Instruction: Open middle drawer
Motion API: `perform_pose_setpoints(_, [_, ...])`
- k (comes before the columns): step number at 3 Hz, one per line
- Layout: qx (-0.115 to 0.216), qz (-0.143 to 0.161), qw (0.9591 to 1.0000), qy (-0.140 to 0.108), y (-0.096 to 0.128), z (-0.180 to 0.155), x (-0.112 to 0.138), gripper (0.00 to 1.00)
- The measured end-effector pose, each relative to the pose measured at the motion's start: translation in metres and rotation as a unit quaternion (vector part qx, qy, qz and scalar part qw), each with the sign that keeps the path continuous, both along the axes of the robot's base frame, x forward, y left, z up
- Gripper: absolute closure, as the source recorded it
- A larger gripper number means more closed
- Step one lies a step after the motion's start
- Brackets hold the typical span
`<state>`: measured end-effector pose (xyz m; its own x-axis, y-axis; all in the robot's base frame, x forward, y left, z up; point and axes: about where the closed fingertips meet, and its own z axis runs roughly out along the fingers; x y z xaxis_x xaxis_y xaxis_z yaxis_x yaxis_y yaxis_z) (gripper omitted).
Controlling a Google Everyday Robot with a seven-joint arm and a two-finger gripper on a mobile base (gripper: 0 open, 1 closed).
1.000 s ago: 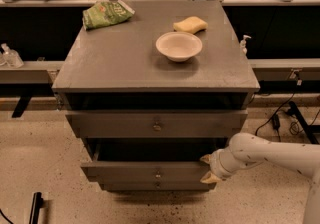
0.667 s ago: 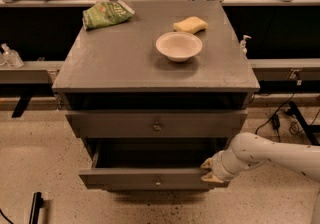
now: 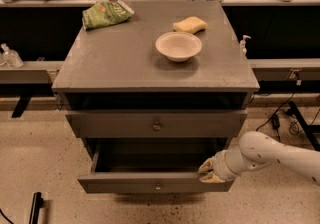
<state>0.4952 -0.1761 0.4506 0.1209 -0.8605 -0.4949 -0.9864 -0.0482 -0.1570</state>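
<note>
The middle drawer (image 3: 125,184) is a wide grey drawer with a small round knob (image 3: 158,186). It stands pulled out from the cabinet, and its dark inside shows. My gripper (image 3: 208,171) is at the right end of the drawer front's top edge, with one tan fingertip (image 3: 206,165) inside the drawer and the other over the front face. My white arm (image 3: 272,157) comes in from the right. The top drawer (image 3: 156,126) above is closed. The lowest drawer is hidden beneath the open one.
On the cabinet top (image 3: 110,68) stand a white bowl (image 3: 178,46), a yellow sponge (image 3: 190,24) and a green bag (image 3: 106,14). Cables (image 3: 280,118) lie on the floor at the right. A dark bar (image 3: 35,207) lies at the lower left.
The middle drawer has slid further out toward the camera, and my gripper has moved with it on the drawer front's right end.
</note>
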Motion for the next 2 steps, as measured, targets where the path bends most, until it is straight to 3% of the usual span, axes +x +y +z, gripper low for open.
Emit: perform_pose_setpoints(2, [0.001,0.002,1.0000,0.003,0.0025,-0.0024,-0.0017,0.10])
